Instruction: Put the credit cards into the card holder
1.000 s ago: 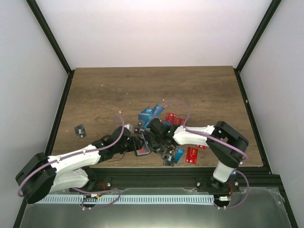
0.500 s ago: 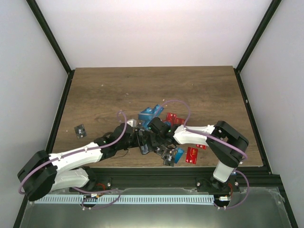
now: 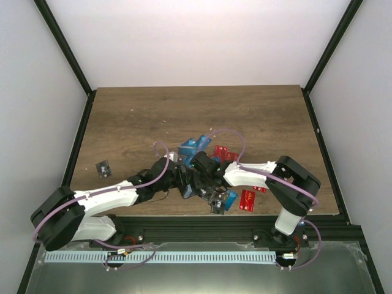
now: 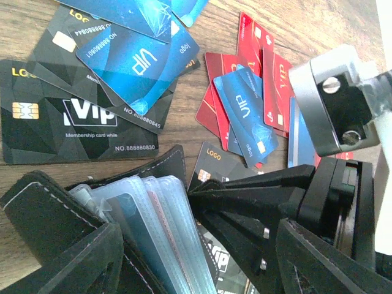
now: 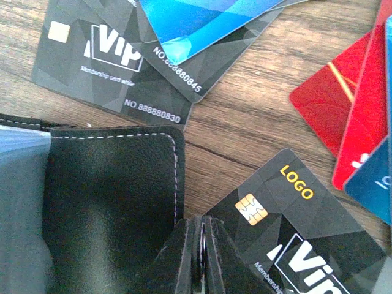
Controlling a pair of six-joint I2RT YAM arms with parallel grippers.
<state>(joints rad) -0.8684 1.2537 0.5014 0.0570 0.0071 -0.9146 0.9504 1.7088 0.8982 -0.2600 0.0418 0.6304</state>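
Note:
The card holder (image 3: pixel 187 187) lies open near the table's front middle. In the left wrist view its clear sleeves (image 4: pixel 147 233) fan out from the black stitched cover (image 4: pixel 40 205). My left gripper (image 3: pixel 177 176) is open, its jaws (image 4: pixel 196 272) standing either side of the sleeves. My right gripper (image 3: pixel 197 179) is shut; its fingertips (image 5: pixel 205 228) pinch the holder's cover edge (image 5: pixel 104 202). The right gripper also shows in the left wrist view (image 4: pixel 197 195), against the sleeves. Credit cards lie loose around them: black (image 5: pixel 294 214), blue (image 4: pixel 131 58) and red (image 4: pixel 269 67).
More cards lie beyond the grippers (image 3: pixel 195 147) and to the right (image 3: pixel 248 199). One black card (image 3: pixel 103 167) sits alone at the left. The table's front edge (image 3: pixel 202 215) is just behind the grippers.
My left gripper has moved forward and right, up to the card holder. The holder has shifted slightly away from the front edge. The right arm has barely moved.

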